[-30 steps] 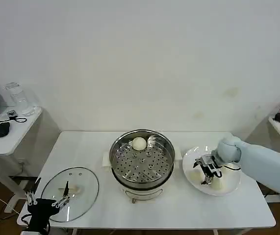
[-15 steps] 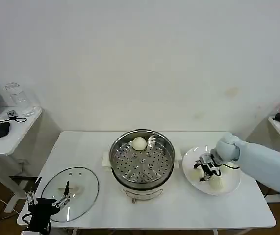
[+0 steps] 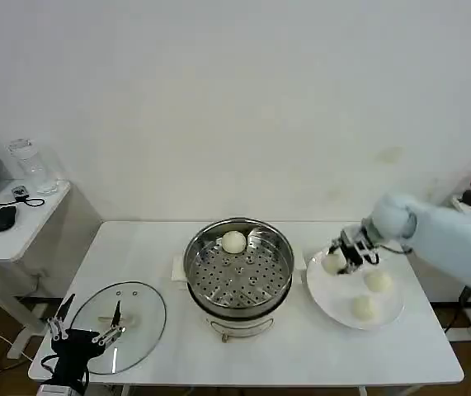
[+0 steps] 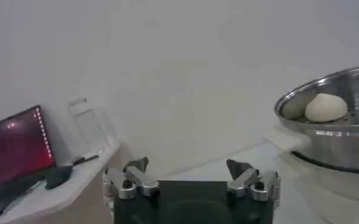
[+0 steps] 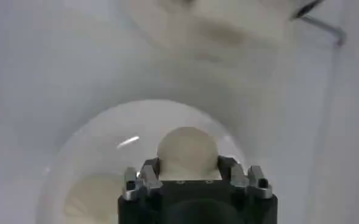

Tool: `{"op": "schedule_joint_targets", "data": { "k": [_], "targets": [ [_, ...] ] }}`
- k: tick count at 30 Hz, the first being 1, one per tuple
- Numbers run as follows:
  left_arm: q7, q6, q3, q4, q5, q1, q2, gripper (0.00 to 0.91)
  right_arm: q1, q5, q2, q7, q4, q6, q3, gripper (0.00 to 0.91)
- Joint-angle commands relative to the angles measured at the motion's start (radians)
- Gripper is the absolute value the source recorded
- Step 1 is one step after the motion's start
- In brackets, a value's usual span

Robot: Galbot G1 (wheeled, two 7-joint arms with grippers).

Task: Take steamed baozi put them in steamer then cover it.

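Right gripper is raised over the 10 o'clock edge of the white plate, fingers closed on one steamed baozi; in the right wrist view that bun sits clamped between the two fingers, its lower half hidden behind the gripper body, and the plate lies below with another bun cut off at the frame edge. Two more buns remain on the plate: one at 2 o'clock from plate centre, one nearer the front rim, apart from each other. Steamer stands mid-table, lid off, with one bun on the perforated tray at the 12 o'clock side, just beside the wall; the left wrist view shows the same bun over the steel rim, with the pot cut off by the frame edge. Cover lies flat on the table at 9 o'clock of the steamer, well apart from it; its centre handle is hard to make out through the glass and partly hidden by the left gripper. That gripper hovers idle at the cover's front-left edge, fingers spread wide and holding nothing; the left wrist view shows both fingertips apart with clear space between. Its arm is mostly cut off at the bottom frame.
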Motion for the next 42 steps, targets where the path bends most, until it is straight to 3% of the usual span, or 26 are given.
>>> {"op": "schedule_joint_targets", "data": {
  "k": [1, 8, 14, 19, 29, 42],
  "targets": [
    [0.001, 0.003, 0.008, 0.011, -0.003, -0.036, 0.015, 0.907, 0.454, 0.173, 0.082, 0.006, 0.139, -0.046, -0.215, 0.655],
    [-0.001, 0.009, -0.011, 0.025, -0.023, -0.073, 0.035, 0.907, 0.484, 0.365, 0.235, 0.063, 0.254, -0.16, -0.25, 0.655],
    [-0.002, 0.011, -0.032, 0.03, -0.033, -0.088, 0.039, 0.907, 0.37, 0.514, 0.424, 0.133, 0.22, -0.241, -0.239, 0.655],
    [-0.001, 0.01, -0.044, 0.025, -0.036, -0.091, 0.029, 0.907, 0.304, 0.603, 0.506, 0.172, 0.189, -0.333, -0.262, 0.655],
    [-0.001, 0.005, -0.051, 0.016, -0.039, -0.09, 0.012, 0.907, 0.179, 0.65, 0.589, 0.218, 0.06, -0.435, -0.285, 0.655],
    [0.0, 0.002, -0.056, 0.009, -0.048, -0.089, 0.005, 0.907, 0.085, 0.602, 0.678, 0.238, -0.108, -0.452, -0.259, 0.655]
  ]
}}
